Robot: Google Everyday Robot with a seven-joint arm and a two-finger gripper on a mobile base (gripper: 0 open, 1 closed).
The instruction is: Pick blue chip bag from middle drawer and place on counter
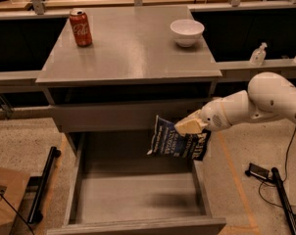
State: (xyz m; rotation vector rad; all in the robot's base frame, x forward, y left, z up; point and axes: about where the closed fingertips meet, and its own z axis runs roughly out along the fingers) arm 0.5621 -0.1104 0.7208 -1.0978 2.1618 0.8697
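Observation:
The blue chip bag (pixel 178 141) is dark navy with white lettering. It hangs in the air above the back right of the open middle drawer (pixel 138 195), just below the counter's edge. My gripper (pixel 188 126) is shut on the bag's upper right edge, with the white arm coming in from the right. The drawer is pulled out and its grey floor is bare. The grey counter (pixel 131 48) is above and behind the bag.
A red soda can (pixel 81 27) stands at the counter's back left and a white bowl (pixel 187 32) at its back right. A cardboard box (pixel 6 192) and a black bar (pixel 44 182) lie on the floor at left. Cables and a small device (pixel 259 171) lie at right.

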